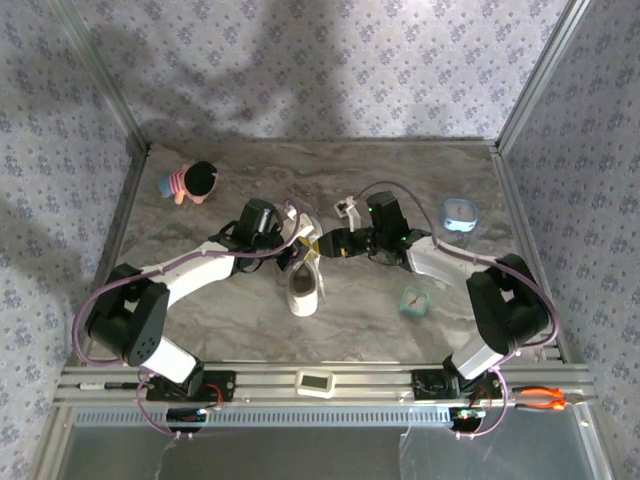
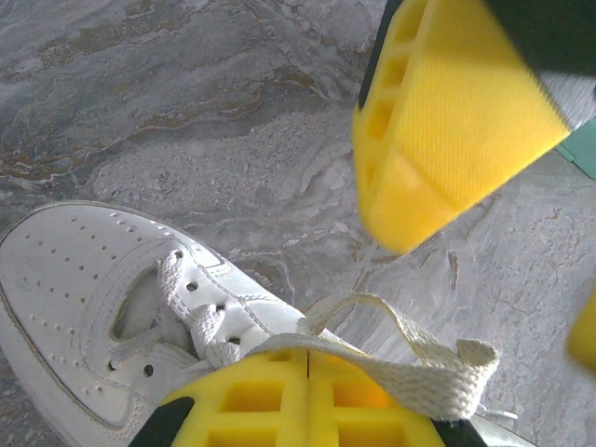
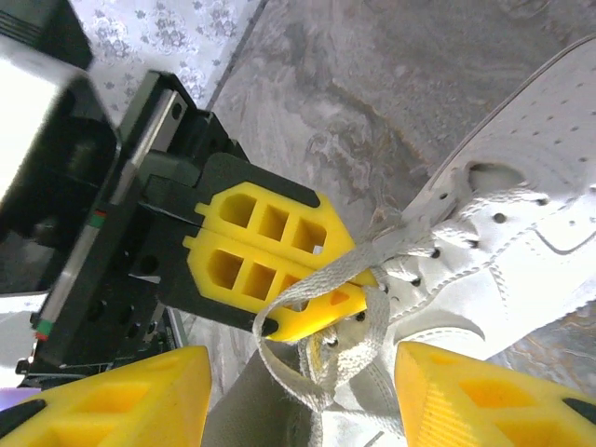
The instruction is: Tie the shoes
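Observation:
The white sneaker lies mid-table, toe toward the back wall; it shows again in the left wrist view and the right wrist view. My left gripper is shut just above the eyelets. A loop of white lace lies across its closed yellow tips and hangs round one finger; I cannot tell whether it is pinched. My right gripper faces it, open, straddling the hanging loop without touching it. One of its fingers hovers over the marble.
A small doll lies at the back left. A round blue object and a small teal one sit right of the shoe. A white device and orange-handled pliers rest on the front rail. Patterned walls enclose the table.

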`<state>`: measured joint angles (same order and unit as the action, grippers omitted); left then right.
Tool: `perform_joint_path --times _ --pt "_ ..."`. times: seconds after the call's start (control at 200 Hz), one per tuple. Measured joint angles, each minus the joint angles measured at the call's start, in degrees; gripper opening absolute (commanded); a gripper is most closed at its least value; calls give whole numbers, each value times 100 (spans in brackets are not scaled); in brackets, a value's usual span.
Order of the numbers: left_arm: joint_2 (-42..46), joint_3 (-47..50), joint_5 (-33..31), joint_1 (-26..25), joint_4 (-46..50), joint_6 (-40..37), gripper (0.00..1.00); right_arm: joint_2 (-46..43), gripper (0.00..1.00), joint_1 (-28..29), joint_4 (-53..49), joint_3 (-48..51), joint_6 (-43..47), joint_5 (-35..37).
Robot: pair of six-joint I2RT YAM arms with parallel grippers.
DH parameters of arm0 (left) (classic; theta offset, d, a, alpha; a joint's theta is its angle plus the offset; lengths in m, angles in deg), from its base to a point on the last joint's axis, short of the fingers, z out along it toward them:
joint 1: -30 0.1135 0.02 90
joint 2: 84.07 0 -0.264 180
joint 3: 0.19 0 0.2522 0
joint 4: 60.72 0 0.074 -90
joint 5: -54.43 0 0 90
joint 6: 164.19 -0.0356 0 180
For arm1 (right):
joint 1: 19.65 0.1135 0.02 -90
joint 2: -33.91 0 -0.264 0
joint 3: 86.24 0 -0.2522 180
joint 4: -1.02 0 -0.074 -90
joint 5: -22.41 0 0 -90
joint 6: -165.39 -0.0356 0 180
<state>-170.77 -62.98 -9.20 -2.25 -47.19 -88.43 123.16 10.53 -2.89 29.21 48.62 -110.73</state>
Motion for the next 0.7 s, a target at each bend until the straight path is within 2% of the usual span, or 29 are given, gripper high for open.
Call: perform_joint_path --times 0.08,0.24,0.42,0.705 --pt "0 0 0 0 0 -2 0 -190 52 -74 -142 9 -20 57" --pt "0 0 2 0 0 -2 0 -369 39 -214 -483 7 -116 354" --pt "0 0 2 0 0 -2 0 -103 41 -299 -553 7 -310 422" --pt "0 0 2 0 2 -2 0 501 43 -11 -516 -332 -483 313"
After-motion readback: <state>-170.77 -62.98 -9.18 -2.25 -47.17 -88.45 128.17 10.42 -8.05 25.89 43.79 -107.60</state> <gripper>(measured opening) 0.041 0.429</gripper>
